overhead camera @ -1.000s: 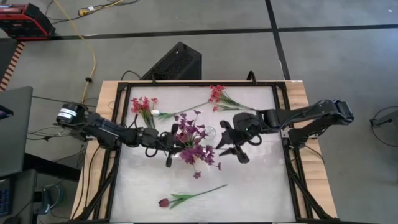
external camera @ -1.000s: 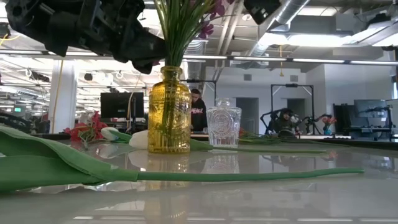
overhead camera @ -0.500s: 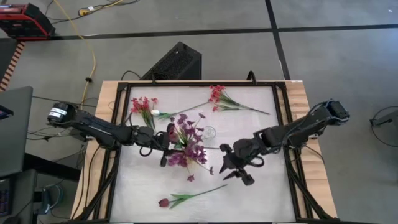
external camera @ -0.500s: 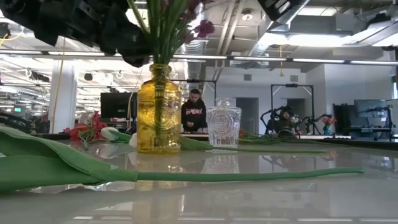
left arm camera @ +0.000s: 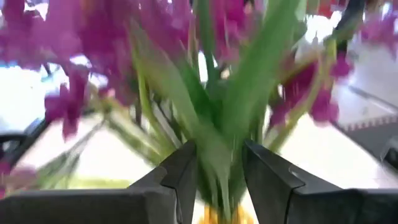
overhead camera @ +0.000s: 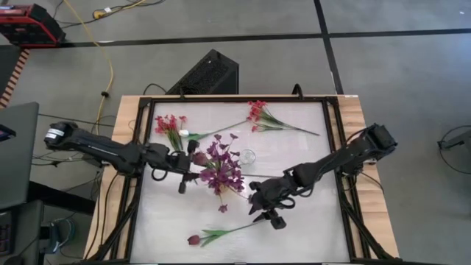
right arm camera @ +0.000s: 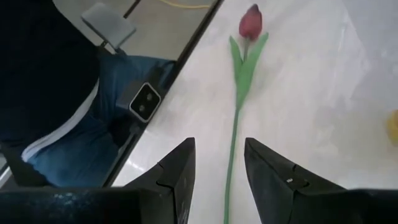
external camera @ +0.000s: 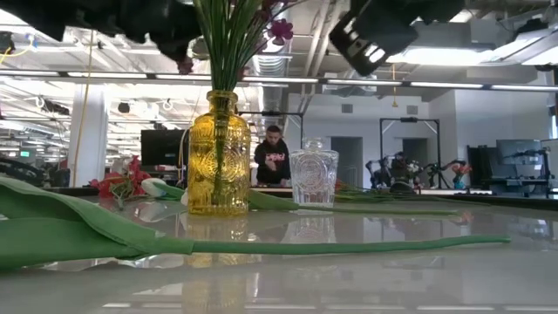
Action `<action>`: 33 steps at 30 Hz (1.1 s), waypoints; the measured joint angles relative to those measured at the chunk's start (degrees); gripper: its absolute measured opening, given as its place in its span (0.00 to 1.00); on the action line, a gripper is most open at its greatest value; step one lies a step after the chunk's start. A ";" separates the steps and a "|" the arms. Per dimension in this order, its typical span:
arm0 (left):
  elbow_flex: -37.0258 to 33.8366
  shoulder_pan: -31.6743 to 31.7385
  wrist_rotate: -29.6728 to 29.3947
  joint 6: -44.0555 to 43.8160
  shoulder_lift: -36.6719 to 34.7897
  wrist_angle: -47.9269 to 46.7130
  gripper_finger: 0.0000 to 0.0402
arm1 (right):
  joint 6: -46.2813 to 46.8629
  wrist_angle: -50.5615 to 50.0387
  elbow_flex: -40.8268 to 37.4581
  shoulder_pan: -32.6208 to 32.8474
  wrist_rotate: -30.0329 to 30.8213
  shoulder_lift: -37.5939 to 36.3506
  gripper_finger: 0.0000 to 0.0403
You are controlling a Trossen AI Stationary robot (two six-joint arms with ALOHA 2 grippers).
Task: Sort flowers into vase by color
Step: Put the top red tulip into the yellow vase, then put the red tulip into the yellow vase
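The right gripper (right arm camera: 214,171), fingers parted and empty, is hovering over the dark-red bud (right arm camera: 250,22)'s stem, bloom ahead.

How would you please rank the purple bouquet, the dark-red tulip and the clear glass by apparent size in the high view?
1. Purple bouquet, the widest spread.
2. Dark-red tulip, long stem but thin.
3. Clear glass, clearly smallest.

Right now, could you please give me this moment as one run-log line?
left gripper: open beside purple flowers in yellow vase | right gripper: open above dark-red bud stem | red sprigs: on table
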 joint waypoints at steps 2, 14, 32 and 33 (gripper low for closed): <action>0.00 0.00 -0.55 -0.02 -2.37 -4.99 0.28 | -0.02 2.77 0.00 0.00 -0.08 1.59 0.41; -0.02 0.00 -4.53 -7.15 -10.93 -26.07 0.28 | -7.86 20.56 0.91 -1.15 -2.64 10.52 0.41; -7.77 -11.88 -14.32 -24.79 -5.18 -20.61 0.28 | 3.38 13.42 3.44 9.28 24.67 11.21 0.41; -8.27 -12.62 -15.89 -25.17 -4.91 -18.85 0.28 | 4.35 13.44 3.46 10.00 26.03 11.91 0.41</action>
